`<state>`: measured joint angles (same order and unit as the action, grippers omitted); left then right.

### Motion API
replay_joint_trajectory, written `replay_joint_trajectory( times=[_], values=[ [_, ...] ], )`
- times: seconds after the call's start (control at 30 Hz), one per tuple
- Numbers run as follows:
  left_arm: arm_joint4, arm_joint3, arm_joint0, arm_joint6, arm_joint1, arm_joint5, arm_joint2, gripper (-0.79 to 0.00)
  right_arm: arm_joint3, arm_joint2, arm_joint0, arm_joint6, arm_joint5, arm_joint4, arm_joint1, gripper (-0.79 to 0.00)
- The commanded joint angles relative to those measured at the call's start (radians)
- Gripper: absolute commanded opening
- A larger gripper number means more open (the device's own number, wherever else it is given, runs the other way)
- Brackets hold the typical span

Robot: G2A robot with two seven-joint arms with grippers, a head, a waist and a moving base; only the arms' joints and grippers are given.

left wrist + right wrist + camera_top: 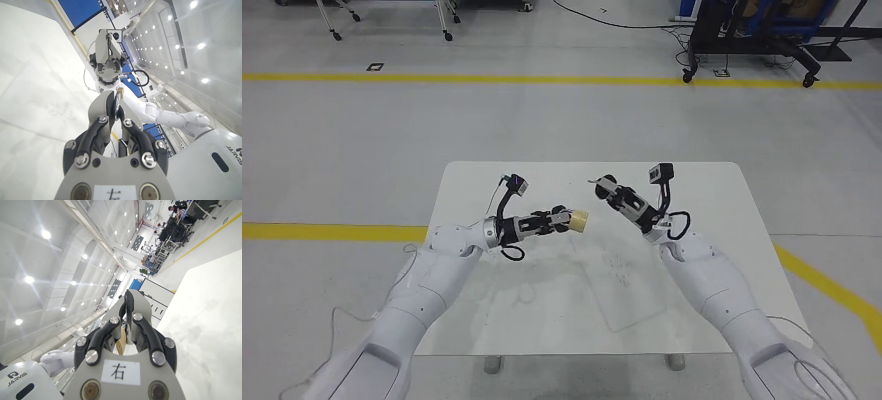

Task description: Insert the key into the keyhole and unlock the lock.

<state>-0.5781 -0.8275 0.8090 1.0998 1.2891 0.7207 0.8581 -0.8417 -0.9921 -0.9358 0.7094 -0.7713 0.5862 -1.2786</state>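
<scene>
Above the white table (712, 210), my left gripper (564, 219) is shut on a brass padlock (580, 220). In the left wrist view the padlock (119, 94) sits edge-on between the fingertips of that gripper (115, 99). My right gripper (604, 186) hovers just beyond the padlock with a small gap between them, shut on a thin metal key (125, 303). The left wrist view shows the right gripper (108, 40) facing it with the key (109, 42) pinched between the grey fingers. Part of the padlock (121, 341) shows past the right gripper (126, 299).
A thin transparent sheet (627, 285) lies on the table between the two arms. Yellow floor lines (542, 78) run past the table, and wheeled frames (752, 50) stand far behind it.
</scene>
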Motion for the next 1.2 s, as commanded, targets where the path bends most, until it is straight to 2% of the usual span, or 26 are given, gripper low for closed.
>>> replay_joint_trajectory(
  times=[0.0, 0.33, 0.73, 1.17],
  values=[
    [-0.016, 0.006, -0.005, 0.005, 0.0, -0.005, -0.005, -0.785, 0.016, 0.007, 0.013, 0.029, -0.001, 0.034, -0.008, -0.785],
    [-0.069, 0.022, -0.014, 0.013, -0.004, -0.013, -0.012, -0.785, 0.077, 0.01, 0.043, 0.205, 0.015, 0.183, -0.032, -0.785],
    [-0.073, 0.047, -0.026, 0.007, -0.002, -0.008, -0.029, -0.785, 0.073, 0.022, 0.048, 0.334, -0.001, 0.182, -0.046, -0.785],
    [-0.116, 0.103, -0.046, 0.032, 0.007, -0.033, -0.027, -0.785, -0.033, -0.014, 0.0, 0.368, 0.029, 0.181, -0.027, -0.785]
  ],
)
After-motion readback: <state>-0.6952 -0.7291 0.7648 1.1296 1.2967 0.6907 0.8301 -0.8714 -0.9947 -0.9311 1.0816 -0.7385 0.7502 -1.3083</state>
